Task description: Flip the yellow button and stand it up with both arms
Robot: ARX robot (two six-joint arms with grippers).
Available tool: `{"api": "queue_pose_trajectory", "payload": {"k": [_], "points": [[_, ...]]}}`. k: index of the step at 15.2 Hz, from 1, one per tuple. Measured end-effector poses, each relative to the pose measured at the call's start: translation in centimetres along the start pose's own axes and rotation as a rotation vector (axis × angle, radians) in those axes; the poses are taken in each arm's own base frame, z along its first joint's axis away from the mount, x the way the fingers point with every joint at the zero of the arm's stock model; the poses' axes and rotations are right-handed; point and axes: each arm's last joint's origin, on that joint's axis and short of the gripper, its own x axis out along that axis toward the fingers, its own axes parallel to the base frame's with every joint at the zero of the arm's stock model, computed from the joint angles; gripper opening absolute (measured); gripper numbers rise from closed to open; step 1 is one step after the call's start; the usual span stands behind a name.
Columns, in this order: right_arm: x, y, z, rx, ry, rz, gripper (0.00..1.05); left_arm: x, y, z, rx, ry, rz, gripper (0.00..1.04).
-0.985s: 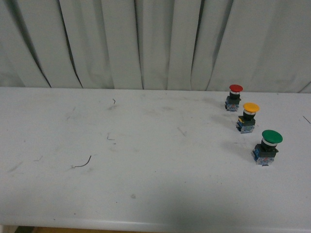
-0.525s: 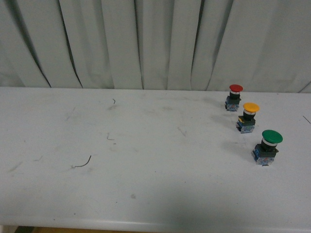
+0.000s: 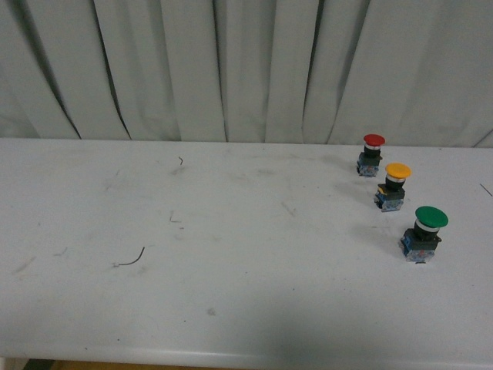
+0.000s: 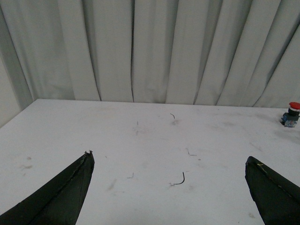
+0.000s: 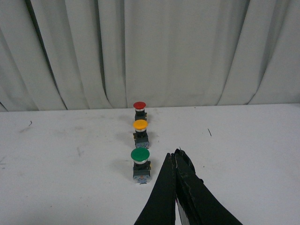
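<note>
The yellow button (image 3: 394, 186) stands upright on its block base at the right of the white table (image 3: 231, 308), cap up, between a red-capped button (image 3: 372, 154) and a larger green-capped button (image 3: 424, 233). In the right wrist view the yellow button (image 5: 140, 131) stands in the middle of that row. My right gripper (image 5: 174, 156) is shut and empty, high above the table and well short of the green button (image 5: 140, 165). My left gripper (image 4: 168, 161) is open and empty over the table's left part, far from the buttons. Neither arm shows in the front view.
A pale pleated curtain (image 3: 246, 69) hangs behind the table's far edge. A small dark curl of wire (image 3: 131, 260) lies on the table's left part, also between my left fingers in the left wrist view (image 4: 178, 180). The red button (image 4: 291, 113) shows far off there.
</note>
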Motion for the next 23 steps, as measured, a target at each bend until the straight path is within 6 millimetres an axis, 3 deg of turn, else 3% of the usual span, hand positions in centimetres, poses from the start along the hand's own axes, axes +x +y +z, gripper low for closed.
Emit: {"api": "queue_pose_trajectory", "payload": {"k": [4, 6, 10, 13, 18, 23], "points": [[-0.5, 0.0, 0.0, 0.000, -0.003, 0.000, 0.02, 0.0, 0.0, 0.0, 0.000, 0.000, 0.000, 0.98], [-1.8, 0.0, -0.4, 0.000, 0.010, 0.000, 0.02, 0.0, 0.0, 0.0, 0.000, -0.001, 0.000, 0.98], [-1.8, 0.0, -0.3, 0.000, 0.006, 0.001, 0.05, 0.0, 0.0, 0.0, 0.000, 0.000, 0.000, 0.98], [-1.8, 0.0, -0.3, 0.000, 0.006, 0.001, 0.48, 0.0, 0.0, 0.0, 0.000, 0.000, 0.000, 0.98], [-1.8, 0.0, -0.3, 0.000, 0.006, 0.001, 0.98, 0.0, 0.0, 0.0, 0.000, 0.000, 0.000, 0.98], [-1.8, 0.0, -0.3, 0.000, 0.006, 0.001, 0.98, 0.0, 0.0, 0.0, 0.000, 0.000, 0.000, 0.98]]}}
